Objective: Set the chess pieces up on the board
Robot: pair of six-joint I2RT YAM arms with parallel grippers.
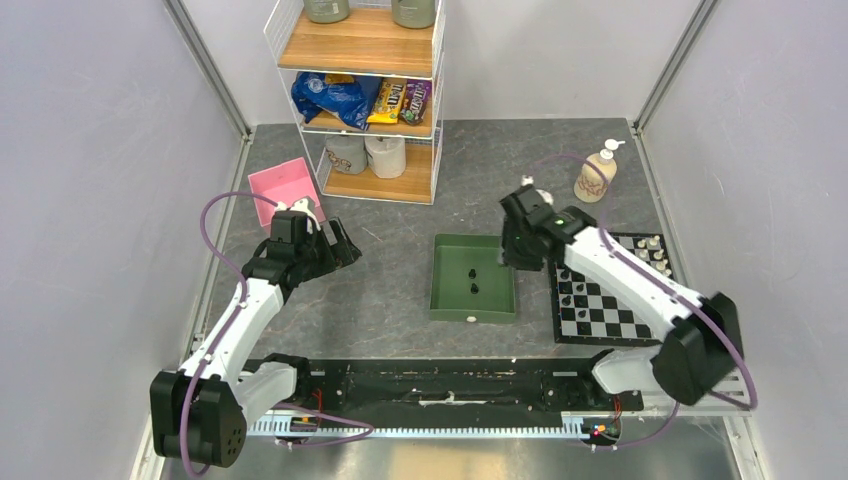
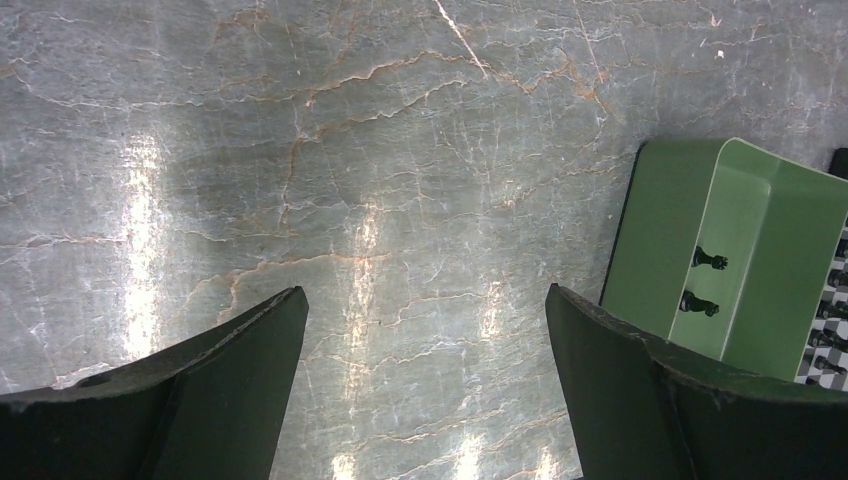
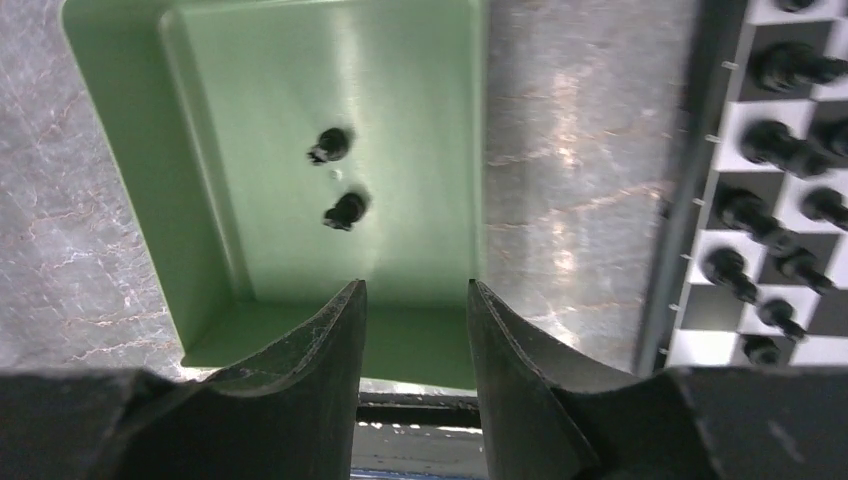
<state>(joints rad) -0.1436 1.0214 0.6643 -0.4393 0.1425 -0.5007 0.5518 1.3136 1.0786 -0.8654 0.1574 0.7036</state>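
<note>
Chess pieces: two black ones lie in the green tray, more stand on the board; I hold the right gripper half-parted, empty, above to fetch them; left gripper wide

Bare stone table lies open left of the green tray. Inside the tray only two black chess pieces stand close together mid-floor, walled in by its raised rim. The strip between tray and board is narrow, and more chess pieces crowd the board's tray-side squares, with a soap bottle beyond its far edge.
</note>
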